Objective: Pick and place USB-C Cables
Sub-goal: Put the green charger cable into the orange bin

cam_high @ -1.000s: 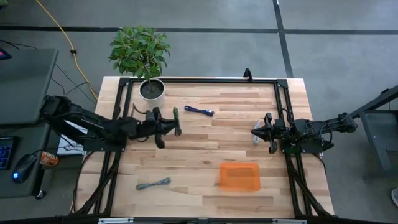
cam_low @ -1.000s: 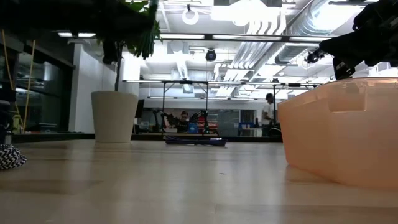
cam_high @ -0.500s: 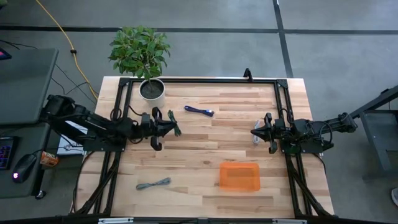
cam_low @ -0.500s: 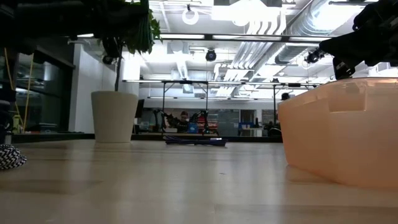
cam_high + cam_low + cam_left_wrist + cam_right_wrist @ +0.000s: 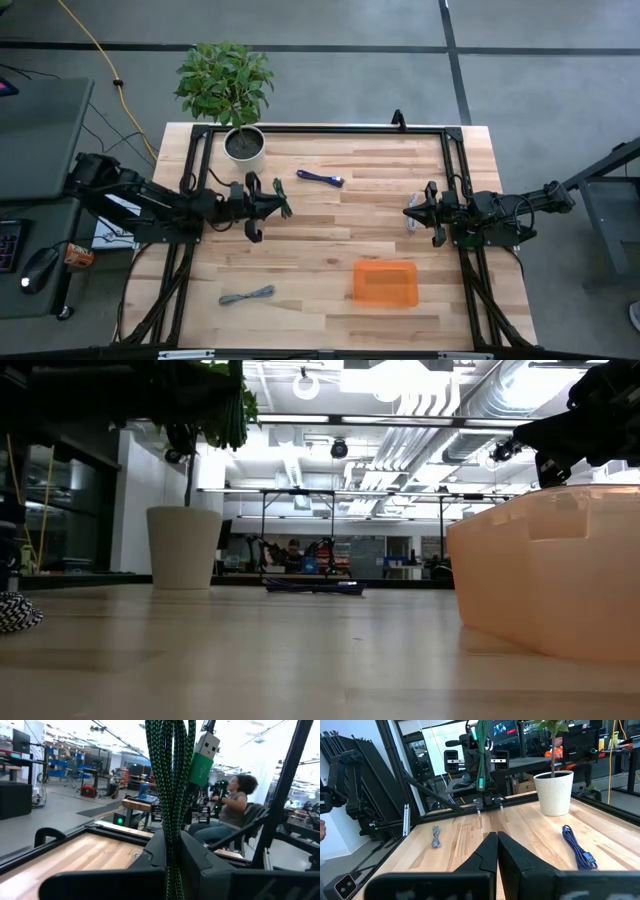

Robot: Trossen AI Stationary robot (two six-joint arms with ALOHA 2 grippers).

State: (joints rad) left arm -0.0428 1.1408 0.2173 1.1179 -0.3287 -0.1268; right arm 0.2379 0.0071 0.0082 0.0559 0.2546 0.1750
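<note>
Wooden table [image 5: 330, 240], orange tray [image 5: 385, 284], potted plant [image 5: 232, 95]

Green/blk braided cable [image 5: 170, 780], blue cable [image 5: 320, 178], grey cable [image 5: 246, 295], orange tray [image 5: 385, 284]

left pincer [image 5: 281, 205] – closed, raised | right pincer [image 5: 411, 213] – closed, at right edge

No words, labels, brand marks or numbers can be read anywhere in these views. The green plug [image 5: 202, 757] sticking up above the left claw's [image 5: 172, 851] fingers has a white symbol on its face, with no lettering to make out. The screens [image 5: 501, 728] in the room far beyond the right claw [image 5: 497, 851] glow, but whatever is on them cannot be read.
</note>
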